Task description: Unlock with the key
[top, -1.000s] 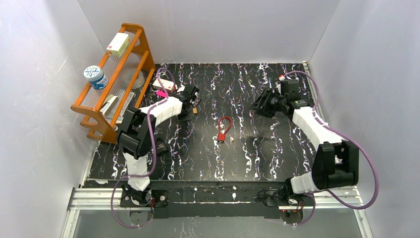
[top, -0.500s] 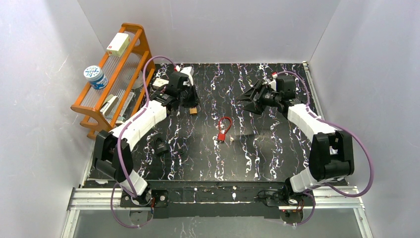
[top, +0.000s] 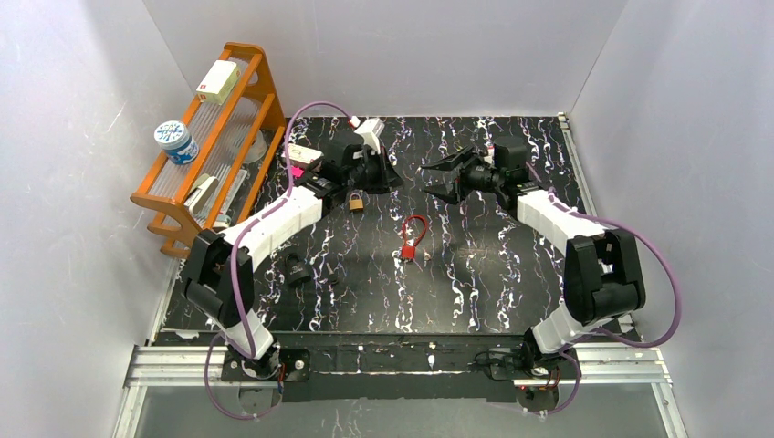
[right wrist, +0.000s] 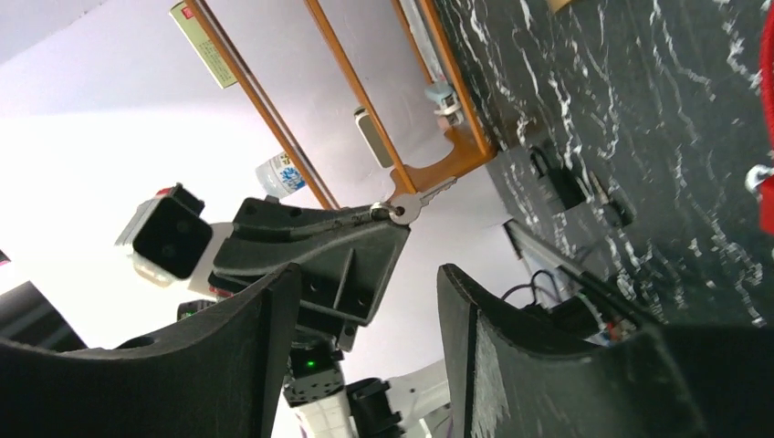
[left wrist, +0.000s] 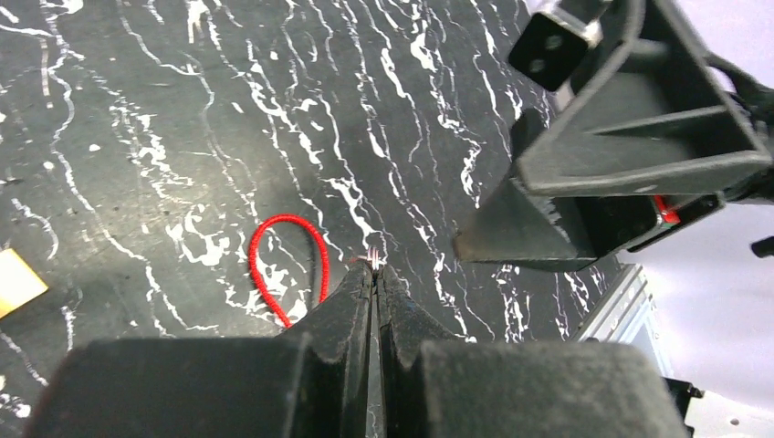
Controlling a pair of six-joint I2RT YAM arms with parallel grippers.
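two pincers are facing each other tip to tip over the far half of the black marbled table (top: 493, 292). my left pincer (top: 394, 183) is pinching the small silver key (right wrist: 409, 207) at the very ends of its fingers, which are pressing tight together with no gap between them. the blade is sticking out past the tips, pointing toward my right pincer (top: 438, 181). my right pincer is gaping wide and gripping nothing. from its wrist camera the key is lining up with the space between its two fingers, a little way short of them and touching neither. the brass padlock (top: 354, 202) is lying on the table just beside my left pincer, on the near side. the red cable lock (top: 413, 239) is resting nearer still, between my two arms. the black padlock (top: 297, 267) is sitting well apart, by my left forearm.
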